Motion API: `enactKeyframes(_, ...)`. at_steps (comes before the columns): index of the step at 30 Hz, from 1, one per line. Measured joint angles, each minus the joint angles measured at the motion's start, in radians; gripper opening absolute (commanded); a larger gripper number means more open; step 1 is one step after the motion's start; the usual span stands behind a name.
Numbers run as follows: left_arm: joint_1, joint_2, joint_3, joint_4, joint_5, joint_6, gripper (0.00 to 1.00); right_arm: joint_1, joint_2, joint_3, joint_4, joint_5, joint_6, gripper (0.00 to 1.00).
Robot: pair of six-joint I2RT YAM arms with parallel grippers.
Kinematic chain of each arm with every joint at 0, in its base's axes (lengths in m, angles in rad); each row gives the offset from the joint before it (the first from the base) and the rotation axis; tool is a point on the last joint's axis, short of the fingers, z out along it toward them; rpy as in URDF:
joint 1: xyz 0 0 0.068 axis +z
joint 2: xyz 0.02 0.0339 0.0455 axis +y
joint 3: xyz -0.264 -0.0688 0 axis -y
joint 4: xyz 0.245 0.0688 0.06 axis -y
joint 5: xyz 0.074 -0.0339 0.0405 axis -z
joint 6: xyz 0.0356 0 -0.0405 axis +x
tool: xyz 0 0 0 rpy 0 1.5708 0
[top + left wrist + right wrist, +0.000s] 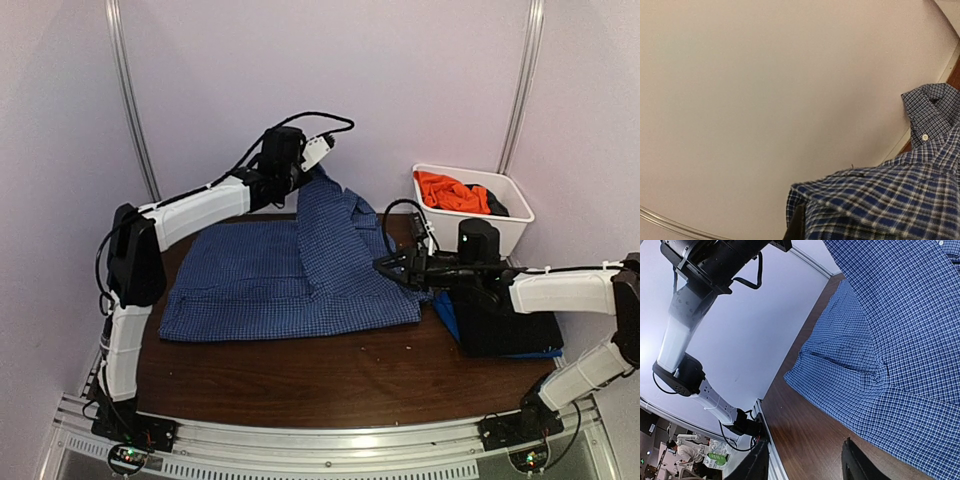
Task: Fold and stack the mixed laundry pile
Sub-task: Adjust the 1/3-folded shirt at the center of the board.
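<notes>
A blue-and-white checked shirt (300,275) lies spread front-down across the middle of the dark wooden bench (300,380), its hem running toward the left edge and its right side reaching past the centre. The left gripper (310,165), raised above the back edge of the bench, is clenched on the shirt's upper part and holds it up in a peak, so the cloth slopes down from the fingers to the flat part below. In the left wrist view the checked fabric (890,200) bunches against one dark finger (796,227), and the collar (930,112) with a white button hangs free to the right.

The right gripper (383,266) hovers well above the shirt's right edge, released; the right wrist view shows its two fingers (855,465) parted over bare wood, holding nothing, with the shirt (900,340) just beyond them.

At the back right corner stands a white tub (500,235) holding a bright orange T-shirt (450,190) and a black piece (497,205). Near the right edge, under the right arm, a black garment (510,325) lies on top of a blue one (443,318).
</notes>
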Motion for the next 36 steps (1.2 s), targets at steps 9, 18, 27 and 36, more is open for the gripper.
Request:
enactKeyframes(9, -0.062, -0.057, -0.285, 0.016, 0.149, 0.041, 0.00, -0.008, 0.015, -0.012, -0.048, 0.034, -0.045, 0.46)
enactKeyframes(18, -0.105, -0.420, -0.767, 0.019, 0.318, 0.008, 0.00, -0.053, 0.037, -0.024, -0.150, 0.078, -0.111, 0.41)
enactKeyframes(27, -0.105, -0.541, -0.977, 0.066, 0.306, -0.035, 0.00, -0.076, 0.191, 0.150, -0.492, 0.289, -0.317, 0.37)
enactKeyframes(36, -0.105, -0.528, -0.988, 0.100, 0.283, -0.032, 0.00, -0.080, 0.309, 0.240, -0.678, 0.444, -0.430, 0.48)
